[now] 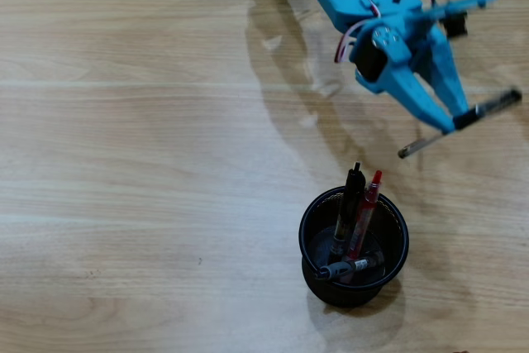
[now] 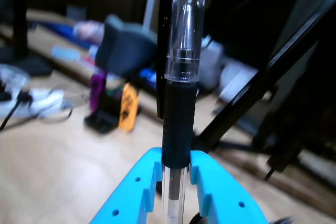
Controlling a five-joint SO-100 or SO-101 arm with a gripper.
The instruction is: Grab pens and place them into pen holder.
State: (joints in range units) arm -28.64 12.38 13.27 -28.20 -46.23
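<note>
**Last pen carried clear of the cup**

On a pale wood-grain tabletop (image 1: 124,163), the round black wire-mesh pen holder (image 1: 307,229) already holds three pens. The blue two-finger gripper (image 1: 456,124) pinches the clear pen with black cap (image 1: 496,105) crosswise, up and to the right of the holder in the overhead view, probably lifted for transfer. The wrist view's background is blurred, and the pen's tip is cut off there.
</note>
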